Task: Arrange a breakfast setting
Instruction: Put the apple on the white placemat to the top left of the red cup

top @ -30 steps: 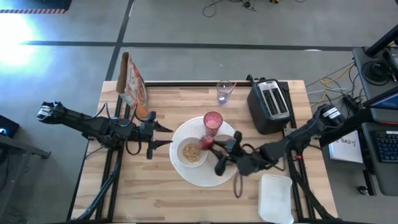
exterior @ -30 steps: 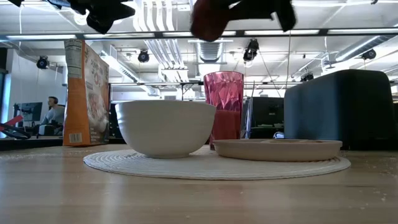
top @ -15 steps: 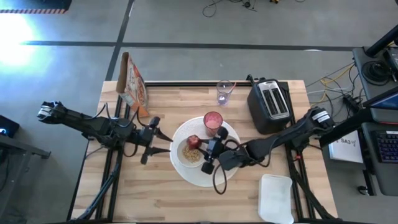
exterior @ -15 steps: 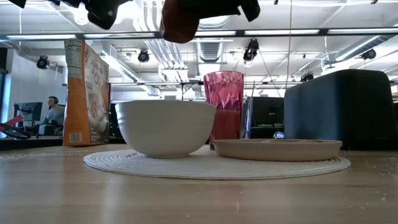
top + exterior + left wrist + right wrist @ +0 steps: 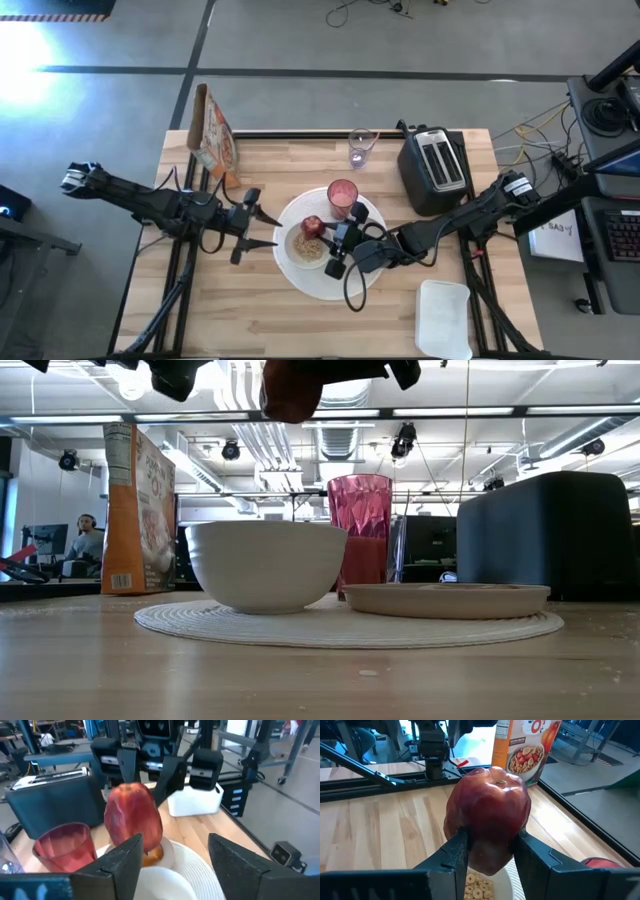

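- The red apple is held tight in the right gripper, its jaws closed on it, above the small white bowl of cereal.
- If dropped here, cereal could be splashed out.
- The left gripper, jaws wide and empty, is kept near the big white placemat; it could be bumped.

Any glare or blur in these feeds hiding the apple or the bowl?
High view: bright glare at the left edge only, off the table. Low view: ceiling lights leave the apple dark; bowl clear. Right wrist view: apple sharp in the right end effector.
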`<state>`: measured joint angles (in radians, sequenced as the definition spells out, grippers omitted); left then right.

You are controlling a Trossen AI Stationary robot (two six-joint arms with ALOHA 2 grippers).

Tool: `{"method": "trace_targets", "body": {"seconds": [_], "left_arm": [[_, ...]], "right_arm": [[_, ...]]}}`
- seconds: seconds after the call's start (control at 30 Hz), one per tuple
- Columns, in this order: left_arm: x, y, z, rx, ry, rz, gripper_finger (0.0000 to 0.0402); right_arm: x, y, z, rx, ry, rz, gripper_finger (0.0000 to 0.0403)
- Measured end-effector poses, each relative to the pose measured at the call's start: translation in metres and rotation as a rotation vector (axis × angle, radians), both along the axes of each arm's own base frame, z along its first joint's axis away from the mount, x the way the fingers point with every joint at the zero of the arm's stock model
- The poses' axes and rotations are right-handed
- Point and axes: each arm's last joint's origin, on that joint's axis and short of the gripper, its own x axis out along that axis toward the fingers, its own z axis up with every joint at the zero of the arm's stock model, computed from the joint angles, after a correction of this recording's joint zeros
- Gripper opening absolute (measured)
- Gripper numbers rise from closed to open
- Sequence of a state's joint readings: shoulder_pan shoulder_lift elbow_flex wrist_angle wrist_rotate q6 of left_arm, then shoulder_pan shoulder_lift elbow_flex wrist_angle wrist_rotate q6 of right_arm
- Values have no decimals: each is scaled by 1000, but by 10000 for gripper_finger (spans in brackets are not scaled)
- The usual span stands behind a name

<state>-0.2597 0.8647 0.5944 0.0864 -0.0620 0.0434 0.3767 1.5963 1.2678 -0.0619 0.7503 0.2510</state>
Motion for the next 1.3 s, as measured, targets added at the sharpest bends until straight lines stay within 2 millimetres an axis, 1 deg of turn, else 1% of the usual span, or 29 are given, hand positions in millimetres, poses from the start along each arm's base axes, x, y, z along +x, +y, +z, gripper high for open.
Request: {"method": "trace_targets", "body": {"seconds": [0.1, 0.2, 0.3, 0.4, 0.5, 0.63, 0.87, 0.97, 1.13, 1.3], "left_arm": [[3, 0, -1, 21, -9, 13, 229], [3, 2, 3, 69, -50, 54, 249], [4, 4, 5, 150, -83, 98, 262], [5, 4, 5, 159, -88, 110, 270], [6, 3, 4, 160, -80, 109, 272], [10, 2, 4, 131, -90, 114, 272], [21, -1, -1, 122, -104, 115, 272], [25, -2, -2, 116, -120, 113, 272], [33, -6, -3, 97, -156, 43, 272], [39, -8, -6, 95, -168, 39, 273]], "right_arm": [[0, 0, 0, -1, 3, 1, 119], [0, 0, 0, -10, 10, 7, 121], [0, 0, 0, -12, 15, 32, 121], [1, -1, 0, -35, 25, 40, 119], [1, -1, 4, -68, 31, 54, 120], [4, 1, 15, -93, 20, 90, 122], [9, 4, 28, -137, 1, 158, 120], [9, 4, 29, -159, 9, 166, 122], [10, 3, 30, -189, 18, 187, 119], [13, 0, 30, -169, 11, 273, 120]]}}
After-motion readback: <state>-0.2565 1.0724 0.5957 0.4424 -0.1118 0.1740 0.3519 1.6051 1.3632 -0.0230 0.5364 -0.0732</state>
